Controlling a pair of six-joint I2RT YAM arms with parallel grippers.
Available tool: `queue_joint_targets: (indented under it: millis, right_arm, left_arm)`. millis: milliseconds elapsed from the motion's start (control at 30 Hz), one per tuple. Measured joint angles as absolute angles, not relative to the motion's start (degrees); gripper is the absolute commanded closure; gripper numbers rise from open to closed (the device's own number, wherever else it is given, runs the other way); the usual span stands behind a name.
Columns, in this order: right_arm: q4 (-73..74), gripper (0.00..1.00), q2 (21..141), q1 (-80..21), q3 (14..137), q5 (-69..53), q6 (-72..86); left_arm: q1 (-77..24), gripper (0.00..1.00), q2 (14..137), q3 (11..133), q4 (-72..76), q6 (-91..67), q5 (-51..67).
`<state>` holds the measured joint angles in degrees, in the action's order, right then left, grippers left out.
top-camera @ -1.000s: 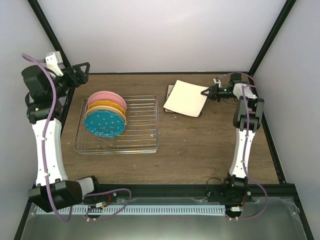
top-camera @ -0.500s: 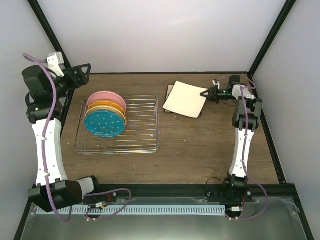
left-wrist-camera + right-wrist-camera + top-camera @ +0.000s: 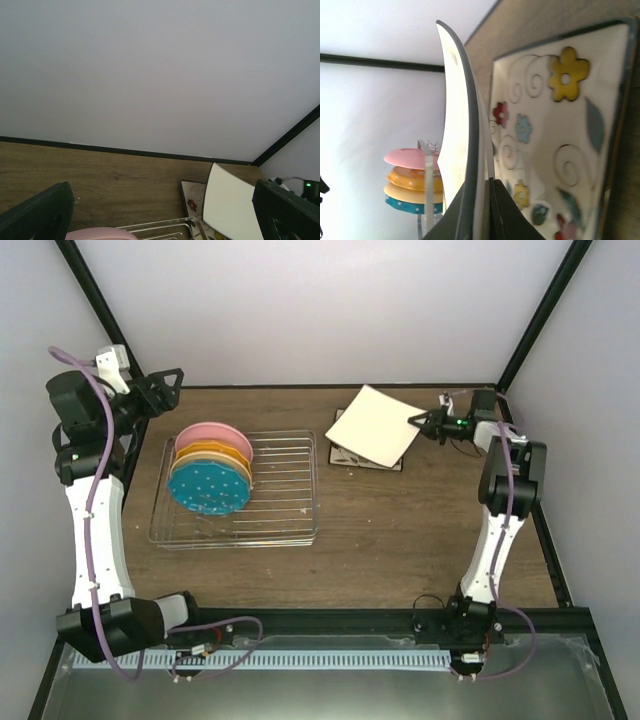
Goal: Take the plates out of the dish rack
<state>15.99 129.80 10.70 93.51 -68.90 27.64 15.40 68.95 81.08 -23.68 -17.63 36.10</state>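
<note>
White back up, a square plate (image 3: 373, 426) hangs tilted, clamped at its right edge by the right gripper (image 3: 420, 421). It is over the second square plate (image 3: 343, 456), which lies floral face up on the table (image 3: 400, 530) right of the rack (image 3: 290, 495). Four round plates stand at the rack's left end: pink plate (image 3: 208, 433) farthest, orange plate, pale yellow plate, teal plate (image 3: 208, 490) nearest. The left gripper (image 3: 165, 387), jaws wide apart, hovers raised beyond the rack's far left corner.

Round plates (image 3: 208, 487) are crowding the left half of the dish rack (image 3: 290, 490), leaving its right wires open from above. Bare table (image 3: 400, 540) is lying open between the rack and the flat square plate (image 3: 358, 460). The tilted square plate (image 3: 372, 428), clamped in the right tool (image 3: 415, 421), is blocking the space above it.
</note>
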Motion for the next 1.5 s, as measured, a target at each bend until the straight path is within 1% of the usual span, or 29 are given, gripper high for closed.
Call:
queue_joint_targets:
  millis: [233,367,467,567,800,1067,1267,1500]
  right_arm:
    - [-13.7,0.99,109.6,11.1,69.3,-61.1,51.0]
    - [-24.8,0.99,102.0,10.6,57.0,-55.2,60.2]
    - [-32.1,0.99,98.2,9.4,48.4,-48.6,66.2]
    - [-36.7,0.99,95.4,7.6,42.4,-40.6,70.0]
    - [-43.5,0.99,90.2,-2.1,35.7,-19.2,74.3]
    - [-44.9,0.99,90.5,-12.2,33.6,-0.8,80.4]
    - [-44.4,0.99,93.2,-15.6,32.7,8.6,86.0]
    - [-44.0,0.99,98.2,-16.0,34.0,12.7,88.4]
  left_arm:
    - [15.4,0.0,69.1,80.6,-23.7,-17.8,36.1]
    - [15.3,0.0,69.2,80.6,-23.4,-18.0,36.2]
    - [15.0,0.0,69.4,80.6,-23.2,-18.0,36.3]
    - [14.7,0.0,69.4,80.6,-23.2,-18.0,36.4]
    - [14.5,0.0,69.4,80.6,-23.3,-17.9,36.7]
    - [14.5,0.0,69.5,80.6,-23.2,-17.8,37.2]
    - [14.5,0.0,69.5,80.5,-23.3,-17.8,37.6]
    - [14.5,0.0,69.7,80.3,-23.2,-17.8,37.8]
